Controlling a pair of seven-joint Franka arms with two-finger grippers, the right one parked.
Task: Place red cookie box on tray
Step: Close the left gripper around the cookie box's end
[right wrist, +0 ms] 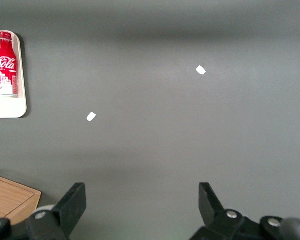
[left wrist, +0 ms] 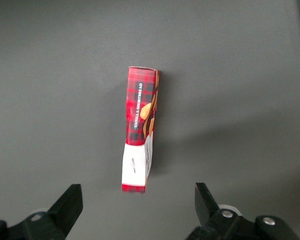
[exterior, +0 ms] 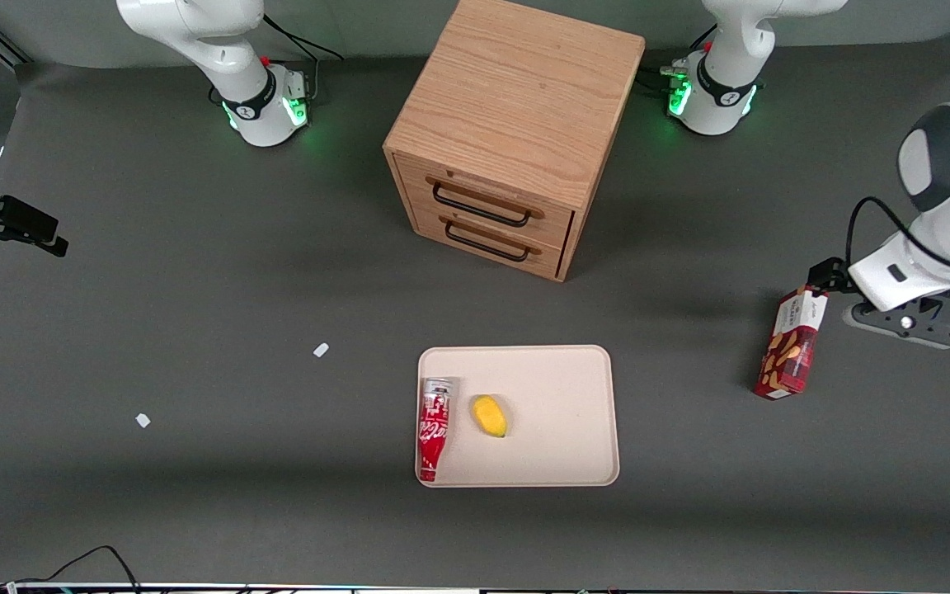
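Beneath the wide-open pincer (left wrist: 137,207), slim red tartan cookie box (left wrist: 140,129), white end panel, tan cookie pictures, on grey table (left wrist: 240,75)

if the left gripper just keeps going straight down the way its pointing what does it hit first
Probably the red cookie box: the open left gripper points down at the table with the box's white end roughly between its fingers, though depth is unclear.

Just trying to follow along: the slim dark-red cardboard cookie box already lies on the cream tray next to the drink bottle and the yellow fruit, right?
Not quite. The front view shows the slim dark-red cardboard cookie box on the grey table toward the working arm's end, off the flat cream tray. The open gripper hovers above it. The red-and-white drink bottle and yellow fruit are on the tray.
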